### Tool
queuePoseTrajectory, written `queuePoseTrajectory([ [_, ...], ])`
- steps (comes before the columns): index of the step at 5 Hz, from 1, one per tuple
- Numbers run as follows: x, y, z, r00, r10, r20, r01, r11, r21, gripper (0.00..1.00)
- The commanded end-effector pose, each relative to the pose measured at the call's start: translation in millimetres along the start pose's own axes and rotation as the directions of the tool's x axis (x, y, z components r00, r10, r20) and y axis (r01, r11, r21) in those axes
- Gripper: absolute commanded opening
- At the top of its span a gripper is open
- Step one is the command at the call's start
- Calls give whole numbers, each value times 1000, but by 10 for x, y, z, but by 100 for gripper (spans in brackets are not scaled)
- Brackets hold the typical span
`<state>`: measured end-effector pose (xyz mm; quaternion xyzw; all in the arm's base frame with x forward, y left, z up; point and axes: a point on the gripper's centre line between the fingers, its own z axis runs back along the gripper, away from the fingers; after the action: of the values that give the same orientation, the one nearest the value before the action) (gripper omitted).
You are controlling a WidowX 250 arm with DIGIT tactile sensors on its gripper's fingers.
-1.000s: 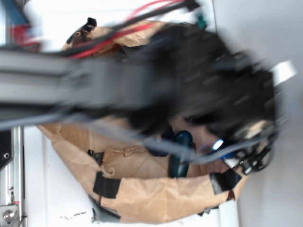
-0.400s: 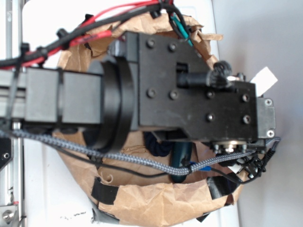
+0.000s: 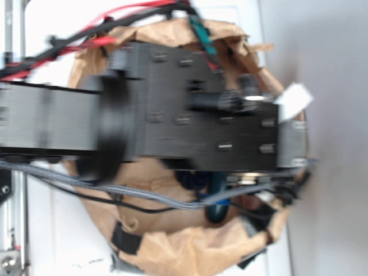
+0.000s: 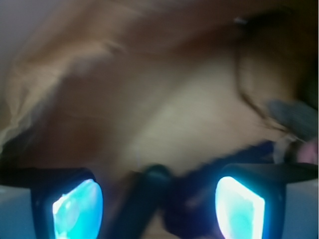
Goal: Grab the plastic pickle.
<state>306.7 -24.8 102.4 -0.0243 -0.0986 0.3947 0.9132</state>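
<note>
- gripper (image 4: 158,196) stood open in the wrist view, glowing fingers (image 4: 77,209) at lower left and lower right, nothing clamped.
- plastic pickle (image 4: 144,199) lay between them at lower centre, leftward of the gap's middle, long axis running up the frame.
- dark rope (image 4: 187,199) sat just right of it, touching or nearly so.
- lay inside the paper bag (image 3: 190,250), lower centre of the exterior view.
</note>
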Motion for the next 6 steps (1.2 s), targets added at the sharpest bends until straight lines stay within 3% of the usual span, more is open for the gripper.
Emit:
queuePoseTrajectory([
  [1,133,93,160,997,-73,28,74,997,-16,100],
  [3,27,27,-258,998,-47,38,45,998,51,100],
  [4,-36,-16,-391,999,-13,46,12,1000,25,100],
  [5,-123,-96,-350,1000,9,-11,-9,1000,-13,100],
  [6,-98,-212,-222,998,40,-56,-45,995,-85,100],
])
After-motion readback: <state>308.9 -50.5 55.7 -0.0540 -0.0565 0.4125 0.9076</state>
